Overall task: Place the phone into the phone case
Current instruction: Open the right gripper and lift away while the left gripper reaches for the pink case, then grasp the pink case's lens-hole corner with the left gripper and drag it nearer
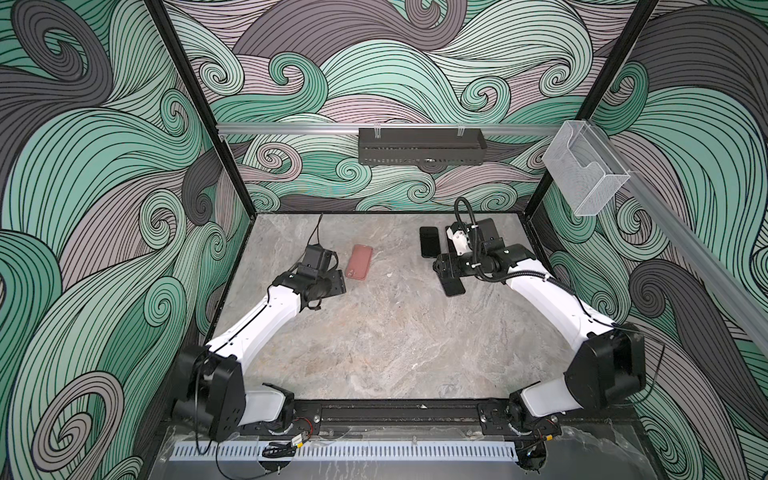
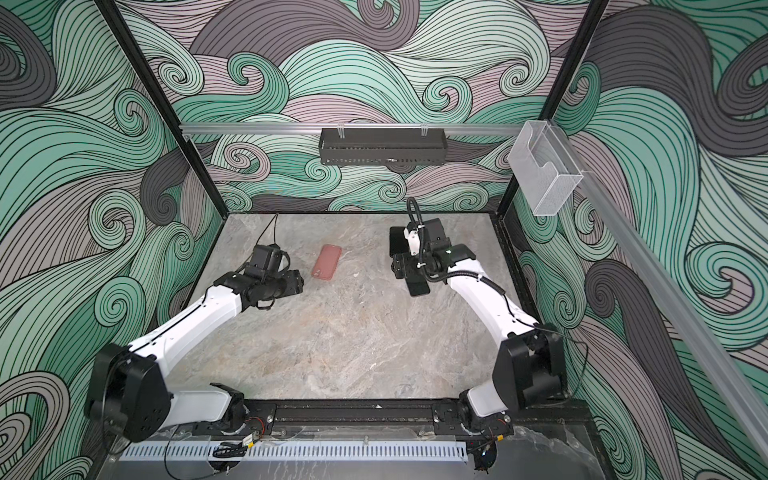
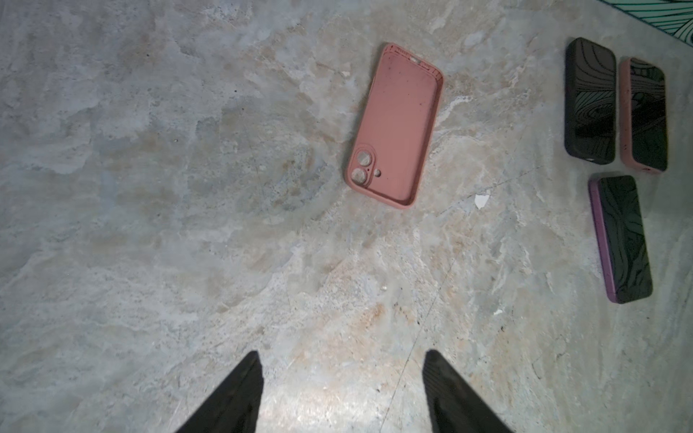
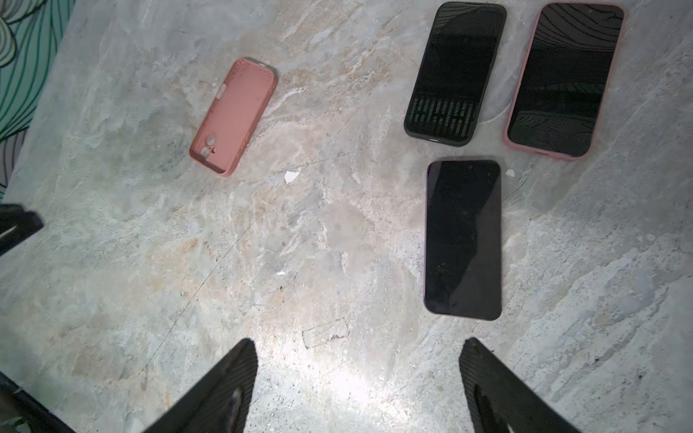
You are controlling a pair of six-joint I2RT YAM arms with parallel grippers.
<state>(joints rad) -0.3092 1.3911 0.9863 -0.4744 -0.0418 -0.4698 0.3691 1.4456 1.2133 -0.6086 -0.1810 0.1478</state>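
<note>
An empty pink phone case (image 1: 360, 262) (image 2: 327, 262) lies open side up on the marble table, left of centre. A black phone (image 4: 455, 71) (image 1: 429, 242) lies screen up at the back right, with no coloured rim around it. My left gripper (image 3: 343, 354) hovers just left of and nearer than the case (image 3: 393, 123), jaws apart, nothing between them. My right gripper (image 4: 359, 341) hangs over the phones, open and empty. In both top views the right wrist hides part of the phone group.
Two more phones lie by the black one, one in a pink case (image 4: 564, 78) and one with a purple rim (image 4: 463, 240) (image 1: 455, 286). A white chip (image 3: 481, 200) lies on the table (image 1: 374, 353). A black tray (image 1: 419, 151) and a clear box (image 1: 584, 174) hang on the wall rails.
</note>
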